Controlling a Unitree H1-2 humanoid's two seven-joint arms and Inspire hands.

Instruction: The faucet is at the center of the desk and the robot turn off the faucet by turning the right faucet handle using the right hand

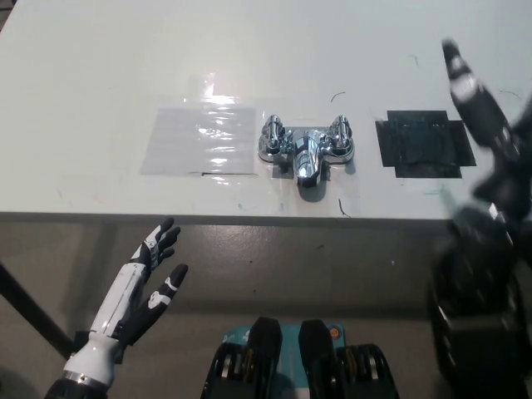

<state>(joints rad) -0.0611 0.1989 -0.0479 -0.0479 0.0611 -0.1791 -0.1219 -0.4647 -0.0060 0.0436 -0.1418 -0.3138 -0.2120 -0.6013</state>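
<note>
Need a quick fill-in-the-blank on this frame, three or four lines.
1. The chrome faucet stands between clear film and a patch of ____ tape.
2. The right hand is ____ the faucet, not touching it.
3. The left hand hangs ____ the desk edge, open.

Missing: black; right of; below

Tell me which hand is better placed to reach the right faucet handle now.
Right. The right hand is up over the desk, open, on the right faucet handle's side. The left hand rests open below the desk edge.
</note>
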